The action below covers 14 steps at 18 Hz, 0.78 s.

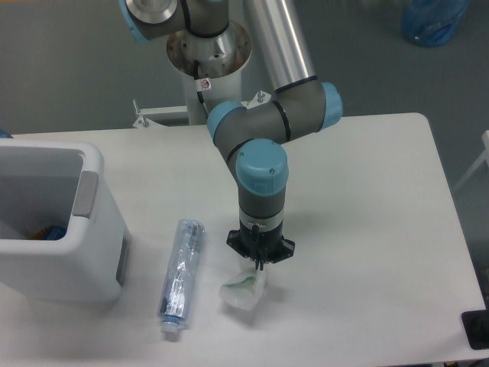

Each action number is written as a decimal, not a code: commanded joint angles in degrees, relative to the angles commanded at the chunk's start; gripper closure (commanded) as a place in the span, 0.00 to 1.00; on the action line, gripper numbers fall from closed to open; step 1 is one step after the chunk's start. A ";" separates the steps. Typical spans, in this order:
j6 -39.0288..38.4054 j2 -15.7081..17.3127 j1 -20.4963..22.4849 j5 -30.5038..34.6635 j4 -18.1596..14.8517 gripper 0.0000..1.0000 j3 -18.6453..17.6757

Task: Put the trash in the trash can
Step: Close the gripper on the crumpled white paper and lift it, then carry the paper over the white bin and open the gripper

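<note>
Claw: claw [259, 269] points straight down at the cup scrap, its tips against the crumpled plastic; the jaws are closed on it.
Cup scrap: cup scrap [244, 290] hangs from the closed claw, off the table, whitish, creased, with a greenish mark inside; the tips hold it.
Bottle: bottle [180, 277] lies flat on the table just left of the scrap, between it and the bin, touching neither.
Bottle axis: long axis runs near to far with a slight lean; blue cap [171, 329] at the near end, base at the far end, tilted a little to the right.
Table: white table [367, 229] carries everything but the scrap; a small dark thing [477, 330] sits at its near right edge.
Bin: trash can [53, 222] stands at the left, open side up, grey handle panel facing the bottle; something orange and blue shows inside.
Arm: arm [263, 138] reaches forward from its base at the far edge and drops vertically over the scrap.
Step, as I judge it: picking the scrap first; neither piece is in the bin.
Risk one: thin creased plastic could fold or squirt out of the jaws, so the lift comes up empty.
Risk two: a carry leftward at low height could clip the bottle and roll it, since it lies across that path.
Risk three: the bin's tall wall could catch a dangling scrap unless it is raised well clear.
</note>
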 joint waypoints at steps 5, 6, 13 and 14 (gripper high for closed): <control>-4.93 5.36 0.53 -10.37 -0.09 1.00 -0.08; -5.63 6.68 0.44 -11.43 -0.09 1.00 -0.26; -12.23 15.03 -3.85 -15.57 -0.09 1.00 0.09; -12.58 16.00 -4.91 -15.75 -0.09 1.00 0.09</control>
